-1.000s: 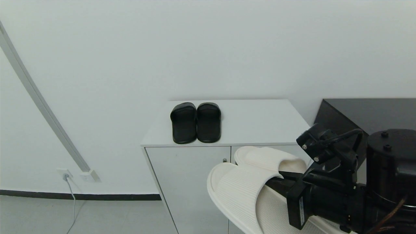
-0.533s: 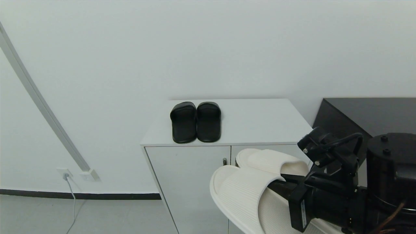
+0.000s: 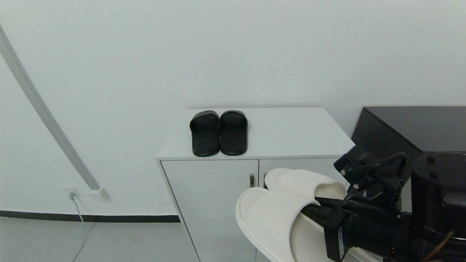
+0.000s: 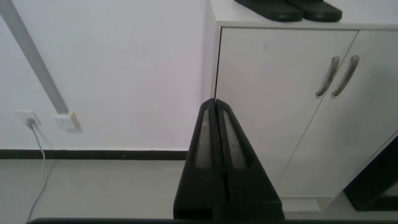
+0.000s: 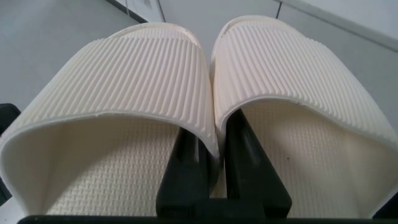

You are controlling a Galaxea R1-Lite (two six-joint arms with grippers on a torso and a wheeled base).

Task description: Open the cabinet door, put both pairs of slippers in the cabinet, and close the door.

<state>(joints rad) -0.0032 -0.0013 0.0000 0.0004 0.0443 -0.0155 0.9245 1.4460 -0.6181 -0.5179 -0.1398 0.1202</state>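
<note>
I am looking at a white cabinet point(image 3: 207, 196) standing against a plain white wall. Both of its doors are sitting shut, and the two vertical handles point(image 4: 328, 76) are meeting side by side at the centre seam.

A pair of black slippers point(image 3: 219, 133) is resting on the cabinet's top, near its front edge and over the left door. The two are lying side by side and touching.

My right gripper point(image 5: 214, 140) is carrying the pair of white slippers point(image 3: 280, 218). One of the fingers point(image 5: 186, 155) is reaching under each ribbed strap, and together they are pinching the slippers' two inner walls (the pair is being held as one bundle). The white slippers are hanging in the air in front of the right door, below the top and near the handles; I cannot tell whether they are touching the door.

My left gripper point(image 4: 216, 143) is pointing toward the cabinet's left front corner. Its fingers are pressing flat against each other and gripping nothing.

A wall outlet point(image 3: 70, 191) with a cable point(image 3: 81, 222) trailing to the floor is sitting to the cabinet's left. A dark unit point(image 3: 411, 127) is standing to its right.
</note>
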